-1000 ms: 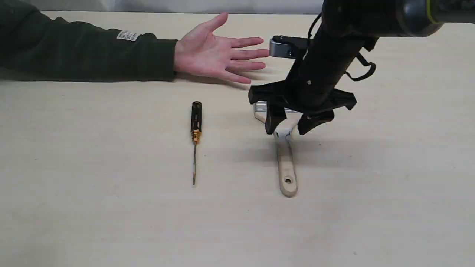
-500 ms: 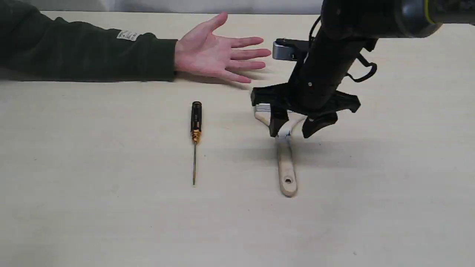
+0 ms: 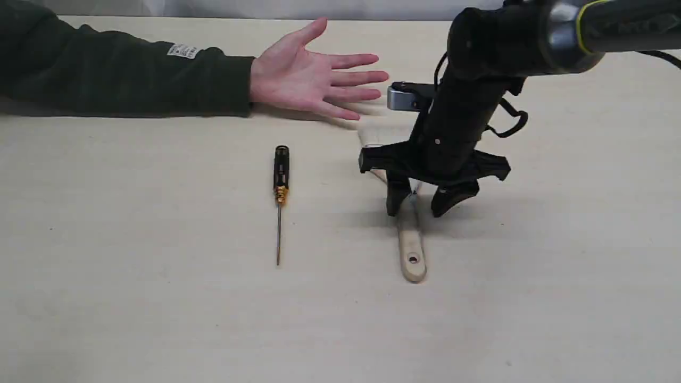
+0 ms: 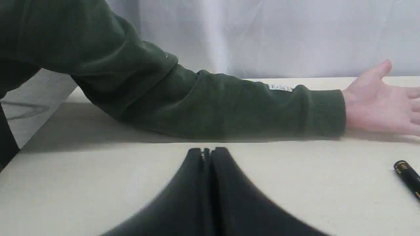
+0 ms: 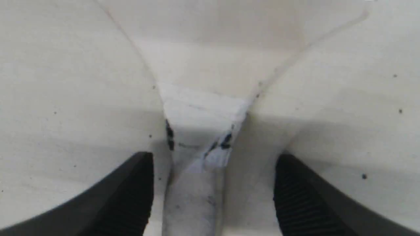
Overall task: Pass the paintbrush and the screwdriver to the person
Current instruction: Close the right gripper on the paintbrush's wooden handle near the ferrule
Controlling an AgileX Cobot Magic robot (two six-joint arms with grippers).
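The paintbrush [image 3: 411, 250] lies flat on the table, its wooden handle with the hole pointing toward the near edge; its ferrule is hidden behind my right arm. My right gripper [image 3: 420, 206] is open and low over the handle's neck, one finger on each side, not touching it. The right wrist view shows the white-wrapped neck of the paintbrush [image 5: 200, 131] between the black fingers [image 5: 131, 193]. The screwdriver [image 3: 280, 186] lies left of the brush. The person's open hand [image 3: 314, 74] rests palm up at the back. My left gripper [image 4: 207, 154] is shut and holds nothing.
The dark green sleeve [image 3: 117, 74] stretches across the back left of the table. The screwdriver's black handle end [image 4: 407, 173] shows at the edge of the left wrist view. A pale curtain [image 4: 279, 32] hangs behind the table.
My right gripper has come down and slightly nearer, from above the ferrule end to straddling the handle's neck close to the table. The hand, screwdriver and brush have not moved.
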